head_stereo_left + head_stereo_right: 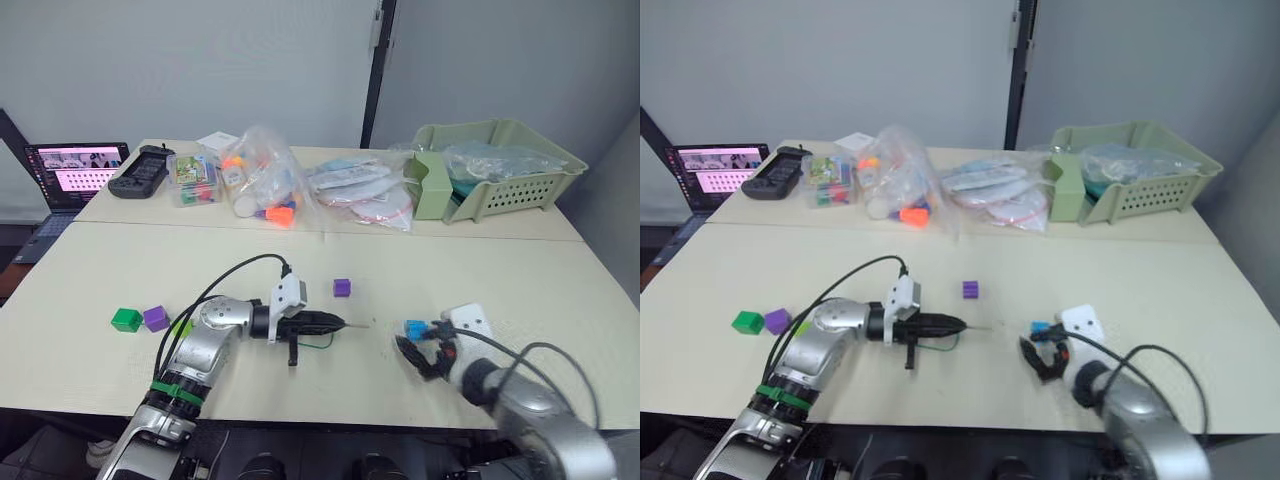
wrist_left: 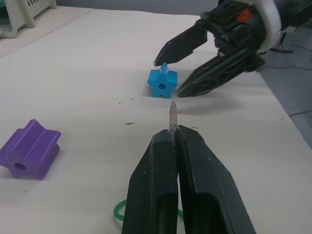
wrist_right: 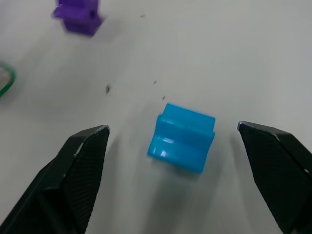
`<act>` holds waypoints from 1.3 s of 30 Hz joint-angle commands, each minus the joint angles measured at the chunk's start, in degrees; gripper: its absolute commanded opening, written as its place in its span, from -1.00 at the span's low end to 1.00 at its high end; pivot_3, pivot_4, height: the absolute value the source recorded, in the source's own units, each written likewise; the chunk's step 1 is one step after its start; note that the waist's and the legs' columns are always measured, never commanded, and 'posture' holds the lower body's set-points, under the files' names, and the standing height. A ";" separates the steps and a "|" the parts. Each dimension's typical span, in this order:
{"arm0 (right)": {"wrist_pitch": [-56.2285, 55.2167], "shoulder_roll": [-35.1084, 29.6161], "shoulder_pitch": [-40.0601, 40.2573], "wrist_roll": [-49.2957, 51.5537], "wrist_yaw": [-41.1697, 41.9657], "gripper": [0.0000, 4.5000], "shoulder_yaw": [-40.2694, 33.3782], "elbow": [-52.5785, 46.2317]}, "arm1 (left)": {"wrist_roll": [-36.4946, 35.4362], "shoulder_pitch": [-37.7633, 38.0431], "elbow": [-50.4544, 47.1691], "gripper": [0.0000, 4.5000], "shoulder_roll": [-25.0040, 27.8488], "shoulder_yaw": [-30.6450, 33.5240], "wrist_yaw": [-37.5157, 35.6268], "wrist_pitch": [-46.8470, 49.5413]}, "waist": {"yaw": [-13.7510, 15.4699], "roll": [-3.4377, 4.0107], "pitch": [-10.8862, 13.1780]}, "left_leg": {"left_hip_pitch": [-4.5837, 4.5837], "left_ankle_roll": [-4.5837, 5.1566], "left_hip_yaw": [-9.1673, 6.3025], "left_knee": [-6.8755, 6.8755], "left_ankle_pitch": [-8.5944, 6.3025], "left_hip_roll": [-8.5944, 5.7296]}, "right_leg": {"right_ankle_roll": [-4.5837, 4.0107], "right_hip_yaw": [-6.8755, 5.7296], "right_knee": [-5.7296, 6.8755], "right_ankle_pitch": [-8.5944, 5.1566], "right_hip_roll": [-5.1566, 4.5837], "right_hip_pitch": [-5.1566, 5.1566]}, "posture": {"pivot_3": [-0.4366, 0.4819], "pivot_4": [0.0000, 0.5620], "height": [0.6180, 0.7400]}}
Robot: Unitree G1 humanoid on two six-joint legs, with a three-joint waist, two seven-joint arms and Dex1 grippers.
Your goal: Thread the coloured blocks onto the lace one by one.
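Note:
A blue block (image 3: pixel 183 139) lies on the table between the spread fingers of my right gripper (image 1: pixel 412 340), which is open and not touching it. My left gripper (image 2: pixel 171 134) is shut on the lace, whose grey tip (image 2: pixel 172 116) sticks out past the fingertips and points at the blue block (image 2: pixel 162 83). A loop of the green cord (image 1: pixel 318 344) lies under that gripper. One purple block (image 1: pixel 342 287) sits mid-table. At the left a dark green block (image 1: pixel 126 319) and a second purple block (image 1: pixel 156 318) lie side by side. A lime green block (image 1: pixel 182 326) peeks from behind my left arm.
Along the far side stand a laptop (image 1: pixel 75 170), a black device (image 1: pixel 140 170), clear bags of toys (image 1: pixel 260 185), flat plastic packets (image 1: pixel 360 190) and a green basket (image 1: pixel 495 170). A black cable (image 1: pixel 230 275) arches over my left arm.

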 commanded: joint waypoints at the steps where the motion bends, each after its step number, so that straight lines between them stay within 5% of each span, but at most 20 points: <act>1: -4.73 -11.26 -0.39 1.25 12.50 0.99 -1.23 -0.72 | 0.07 0.53 -2.70 -1.00 -0.70 0.10 0.92 -1.11 | -0.03 0.01 0.01 | 0.01 0.00 0.01 0.02 0.00 -0.02 | 0.01 0.01 0.00 0.00 -0.01 0.01 | -0.05 -0.47 0.88; 5: -13.37 -23.67 -6.07 -1.78 25.43 0.99 3.37 7.76 | 0.44 1.48 -3.96 -1.00 -1.01 -0.12 2.00 -1.00 | -0.39 -0.01 0.01 | 0.08 0.00 -0.01 0.00 0.00 0.00 | 0.01 0.03 0.01 0.01 0.04 0.05 | -0.05 -0.47 0.88; 9: -22.63 -29.09 -18.88 -7.68 37.02 0.99 13.19 20.56 | 1.60 1.80 -4.68 -1.00 -1.64 -0.80 3.53 -0.75 | -0.35 -0.01 0.01 | 0.11 0.01 0.00 -0.01 0.00 0.00 | 0.01 0.06 0.00 0.01 0.07 0.06 | -0.05 -0.47 0.88; 16: -31.49 -27.34 -34.52 -16.73 49.73 0.99 26.01 36.37 | 3.39 0.21 -4.07 -1.00 -3.42 -1.78 6.24 -1.14 | 0.36 0.00 0.01 | -0.02 0.00 0.02 0.02 0.00 -0.01 | 0.01 0.04 -0.01 0.01 0.03 -0.05 | -0.05 -0.47 0.88; 24: -33.51 -23.32 -39.02 -20.82 53.08 0.99 29.05 41.47 | 3.67 0.93 -5.03 -1.00 -3.68 -1.77 7.80 -0.76 | 0.54 0.00 0.01 | -0.01 0.00 0.04 0.06 0.00 -0.01 | 0.01 0.04 0.04 0.02 0.02 -0.06 | -0.05 -0.47 0.88; 33: -32.00 -21.96 -38.71 -23.82 53.24 -0.40 28.63 40.44 | 4.78 -0.17 -3.88 -1.00 -5.17 -3.80 8.14 -0.87 | 0.52 0.01 0.01 | 0.05 0.00 0.04 0.09 0.00 -0.01 | 0.00 0.03 0.09 0.03 0.02 -0.01 | -0.05 -0.47 0.88; 39: -26.81 -21.22 -36.64 -20.91 51.50 -0.40 25.46 34.86 | 6.40 -1.99 -1.77 -1.00 -7.08 -5.92 7.46 -0.61 | 0.60 0.01 0.01 | 0.03 0.00 0.04 0.10 0.00 -0.01 | 0.00 0.04 0.09 0.03 0.02 -0.03 | -0.05 -0.47 0.88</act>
